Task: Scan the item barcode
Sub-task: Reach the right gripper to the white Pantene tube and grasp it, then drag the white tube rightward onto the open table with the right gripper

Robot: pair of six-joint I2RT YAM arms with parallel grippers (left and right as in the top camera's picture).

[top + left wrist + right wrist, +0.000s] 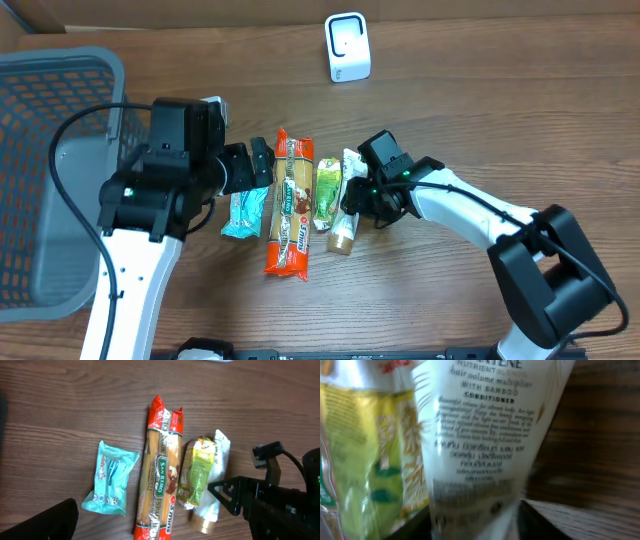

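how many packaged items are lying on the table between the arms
4: a teal wipes pack on the left, a spaghetti pack beside it, then a green pouch, and a white conditioner tube on the right. None looks hidden.

table (pixel 500 120): matt wood | conditioner tube (pixel 480 450): smooth white plastic | spaghetti pack (pixel 160 475): glossy film

**A:** What do you have from above?

**B:** I see four things in a row: a teal packet (pixel 245 214), a long red pasta pack (pixel 291 205), a green packet (pixel 326 193) and a white tube (pixel 344 235). My right gripper (pixel 357 204) is at the tube's middle. My left gripper (pixel 262 167), fingers spread, hangs by the teal packet's far end.

**A:** And the scanner?

**B:** The scanner (pixel 347 47) is well apart, at the far edge. A grey basket (pixel 60 70) is on my left.
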